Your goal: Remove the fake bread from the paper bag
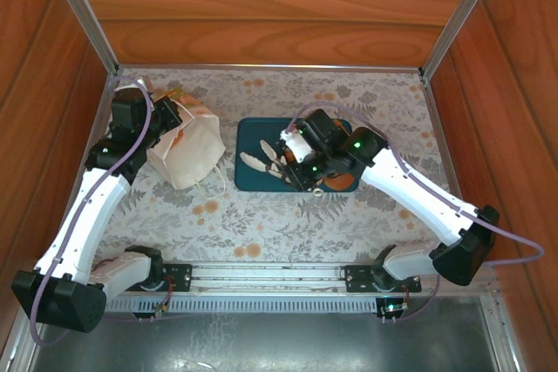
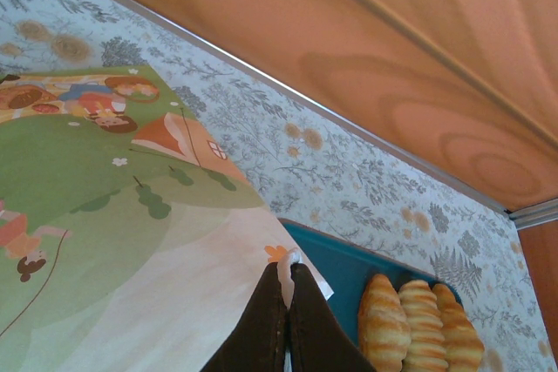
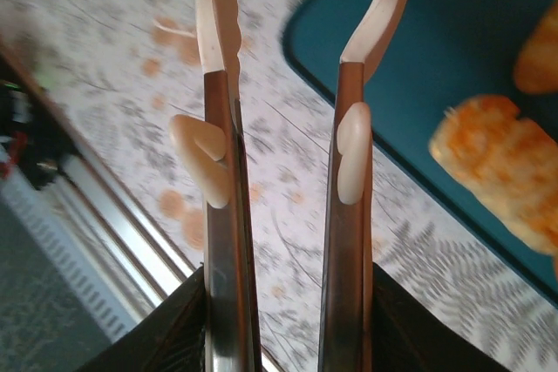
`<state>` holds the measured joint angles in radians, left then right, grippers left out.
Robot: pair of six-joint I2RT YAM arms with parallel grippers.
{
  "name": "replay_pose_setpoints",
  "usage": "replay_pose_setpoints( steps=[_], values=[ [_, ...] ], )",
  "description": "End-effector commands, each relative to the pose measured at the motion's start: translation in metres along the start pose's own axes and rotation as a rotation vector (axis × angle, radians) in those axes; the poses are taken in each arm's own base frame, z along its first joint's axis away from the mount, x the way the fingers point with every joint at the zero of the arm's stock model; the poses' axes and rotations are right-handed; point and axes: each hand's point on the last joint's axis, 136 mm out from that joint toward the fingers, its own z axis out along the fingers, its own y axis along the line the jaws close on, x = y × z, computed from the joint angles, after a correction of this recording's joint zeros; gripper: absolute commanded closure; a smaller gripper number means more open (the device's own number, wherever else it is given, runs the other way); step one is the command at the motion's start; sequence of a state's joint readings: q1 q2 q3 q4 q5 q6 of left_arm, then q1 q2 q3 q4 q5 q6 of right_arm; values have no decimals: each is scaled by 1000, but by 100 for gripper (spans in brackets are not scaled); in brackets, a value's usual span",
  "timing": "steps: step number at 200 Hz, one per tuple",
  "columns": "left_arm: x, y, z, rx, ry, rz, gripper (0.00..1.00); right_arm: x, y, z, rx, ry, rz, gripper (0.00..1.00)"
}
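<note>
The white paper bag (image 1: 187, 152) stands upright left of the teal tray (image 1: 255, 135), its green printed panel (image 2: 78, 180) facing my left wrist camera. My left gripper (image 2: 288, 274) is shut on the bag's white edge; from above it (image 1: 164, 128) sits at the bag's far left. Three ridged fake bread croissants (image 2: 423, 324) lie side by side on the tray (image 2: 349, 272). My right gripper (image 3: 288, 337) holds metal tongs (image 3: 222, 180) with cream tips, their arms apart and nothing between them. More fake bread (image 3: 497, 163) lies on the tray to their right.
Wooden walls close in the table at the back (image 1: 270, 41) and on both sides. A metal rail (image 1: 261, 280) runs along the near edge between the arm bases. From above, the tongs' tips (image 1: 261, 163) hang over the tray's left half.
</note>
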<state>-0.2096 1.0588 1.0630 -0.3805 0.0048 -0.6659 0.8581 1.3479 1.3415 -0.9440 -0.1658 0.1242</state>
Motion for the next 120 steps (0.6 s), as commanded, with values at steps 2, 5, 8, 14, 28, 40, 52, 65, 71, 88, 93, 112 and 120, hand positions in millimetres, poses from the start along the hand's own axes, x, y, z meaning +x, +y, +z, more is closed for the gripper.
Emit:
replay_pose_setpoints(
  steps=[2, 5, 8, 14, 28, 40, 52, 65, 71, 88, 93, 112, 120],
  values=[
    [-7, -7, 1, 22, -8, 4, 100, -21, 32, 1, -154, -94, -74, 57],
    [-7, -7, 1, 21, -7, 3, 100, -22, 34, 2, -161, -99, -81, 57],
    [-8, -8, 2, 22, -7, 3, 100, -22, 36, 3, -167, -100, -87, 57],
    [-7, -8, 2, 24, -4, 2, 100, -23, 39, 6, -175, -100, -100, 57],
    [-8, -10, 2, 28, -4, 1, 100, -26, 45, 13, -184, -102, -129, 57],
    [-8, -10, 3, 29, -2, -1, 100, -30, 47, 20, -177, -108, -154, 57],
    [-8, -11, 2, 32, -1, -2, 100, -34, 48, 28, -160, -114, -171, 57],
    [-8, -11, 2, 35, -1, -4, 100, -39, 49, 37, -147, -111, -179, 57],
    [-8, -12, 1, 35, -2, -4, 100, -42, 49, 42, -138, -108, -183, 57],
    [-8, -12, 1, 38, -2, -4, 100, -50, 52, 54, -117, -110, -195, 58],
    [-9, -12, 0, 38, -4, -5, 100, -52, 53, 58, -112, -110, -200, 58],
    [-9, -13, 0, 40, -5, -6, 100, -60, 56, 72, -90, -108, -216, 58],
    [-10, -13, -1, 39, -7, -6, 100, -63, 58, 76, -89, -109, -220, 58]
  ],
)
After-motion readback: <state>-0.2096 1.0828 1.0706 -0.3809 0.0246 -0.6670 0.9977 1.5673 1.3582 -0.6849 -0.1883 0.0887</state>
